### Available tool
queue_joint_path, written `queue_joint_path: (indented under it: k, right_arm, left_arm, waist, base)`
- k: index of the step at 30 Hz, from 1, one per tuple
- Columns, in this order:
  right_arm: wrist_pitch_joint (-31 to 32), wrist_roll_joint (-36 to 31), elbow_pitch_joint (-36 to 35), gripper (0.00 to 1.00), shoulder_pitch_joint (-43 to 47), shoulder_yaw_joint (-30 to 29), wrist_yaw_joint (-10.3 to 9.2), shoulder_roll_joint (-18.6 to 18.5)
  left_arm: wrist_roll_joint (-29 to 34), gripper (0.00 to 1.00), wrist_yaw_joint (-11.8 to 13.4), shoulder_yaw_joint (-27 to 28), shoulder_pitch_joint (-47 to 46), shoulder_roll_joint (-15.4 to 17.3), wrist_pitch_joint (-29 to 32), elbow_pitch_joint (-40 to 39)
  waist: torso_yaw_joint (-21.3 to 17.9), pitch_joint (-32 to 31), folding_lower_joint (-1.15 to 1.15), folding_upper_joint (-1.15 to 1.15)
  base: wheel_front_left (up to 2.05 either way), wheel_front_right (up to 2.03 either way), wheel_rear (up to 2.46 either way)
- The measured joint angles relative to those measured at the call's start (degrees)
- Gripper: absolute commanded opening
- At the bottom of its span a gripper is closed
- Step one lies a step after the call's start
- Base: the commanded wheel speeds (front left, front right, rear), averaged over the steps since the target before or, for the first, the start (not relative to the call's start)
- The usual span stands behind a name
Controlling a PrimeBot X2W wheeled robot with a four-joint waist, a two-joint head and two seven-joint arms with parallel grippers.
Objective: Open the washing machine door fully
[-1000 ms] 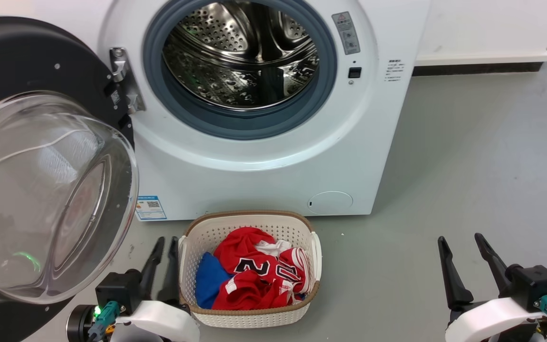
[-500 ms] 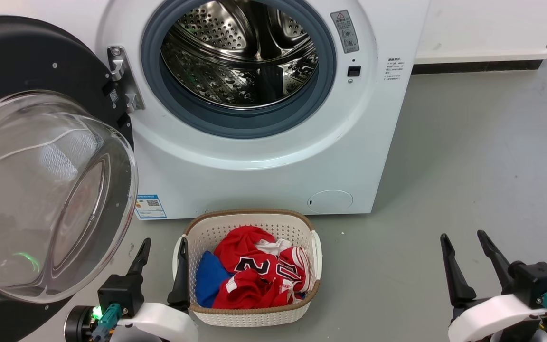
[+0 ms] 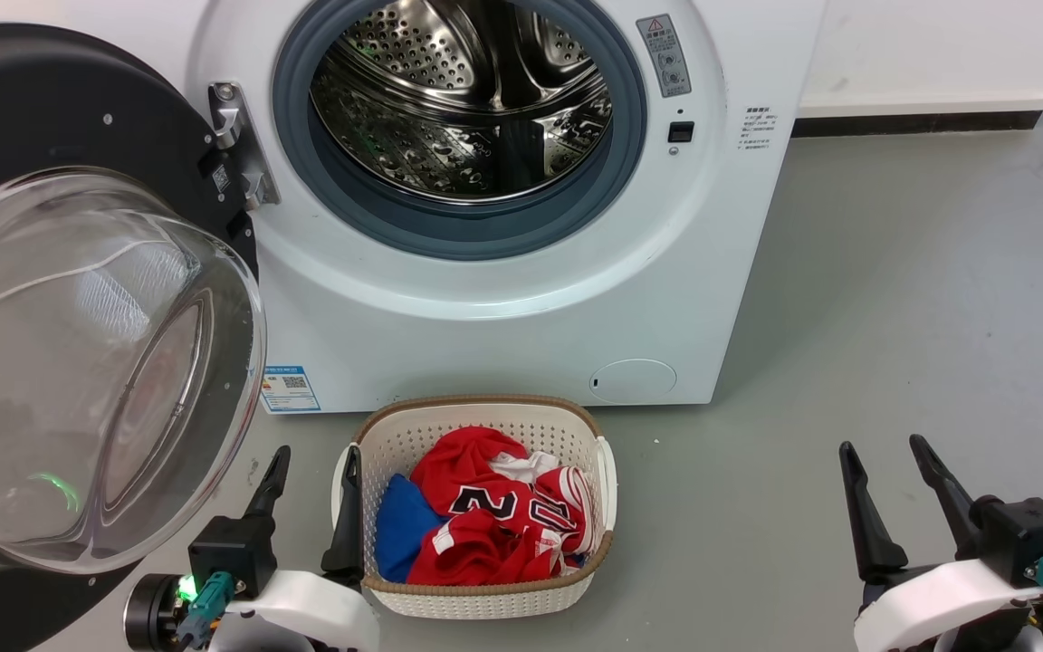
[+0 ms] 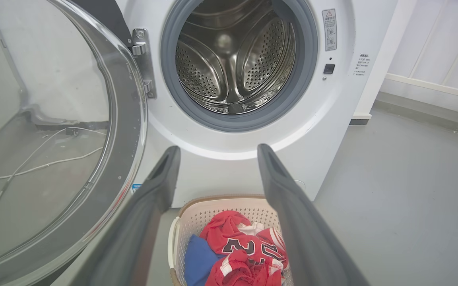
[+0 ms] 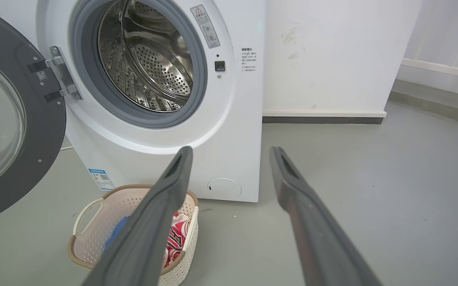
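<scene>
Partly, the washing machine door (image 3: 33,100) is cut off at the head view's left edge; the left gripper (image 3: 318,453) and right gripper (image 3: 880,444) are held spread, empty.

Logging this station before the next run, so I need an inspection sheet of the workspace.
Surface: smooth grey floor.
Job's things: white front-loading washing machine; its round glossy black door with clear glass bowl swung wide left, steel drum exposed.
Clutter: white perforated plastic basket of red and blue clothes before the machine.
Grippers: left gripper open by the basket; right gripper open, empty.
Cables: thin white cable on floor behind the door.
Surroundings: white wall, dark skirting.
</scene>
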Motion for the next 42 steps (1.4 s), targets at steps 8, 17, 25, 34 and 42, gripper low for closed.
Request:
queue_joint_path:
  k: [8, 17, 25, 34, 42]
  right_arm:
    - [-0.05, 0.0, 0.02, 1.0, 0.01, -0.15, 0.0, 0.16]
    - [0.15, 0.53, 2.32, 0.0, 1.28, -0.08, 0.0, 0.62]
    - [1.64, 9.33, 3.27, 0.0, 0.98, -0.85, 0.0, 0.76]
    - [2.99, 18.76, 3.92, 0.0, 0.27, -1.47, 0.0, 1.02]
    - [4.08, 27.07, 4.78, 0.0, -0.5, -2.08, 0.0, 1.29]
  left_arm:
    - [-0.01, 1.0, 0.01, 0.0, -0.01, 0.05, 0.0, 0.18]
    - [-0.57, 0.0, -0.18, -0.29, 1.47, -0.7, 0.44, 1.77]
    - [-8.27, 0.0, -1.7, 1.94, 1.57, -1.37, 2.66, 2.0]
    - [-16.31, 0.0, -3.41, 4.45, 1.35, -2.6, 4.99, 2.2]
    - [-23.54, 0.0, -4.99, 6.83, 1.01, -3.43, 7.02, 2.22]
  waist:
    - [0.06, -0.15, 0.0, 0.0]
    - [0.1, -0.35, 0.0, 0.0]
    - [0.21, -0.29, 0.0, 0.0]
    - [0.34, -0.22, 0.0, 0.0]
    - [0.47, -0.15, 0.0, 0.0]
  base:
    - [0.0, 0.0, 0.0]
    - [0.0, 0.0, 0.0]
    - [0.0, 0.0, 0.0]
    - [0.0, 0.0, 0.0]
    - [0.0, 0.0, 0.0]
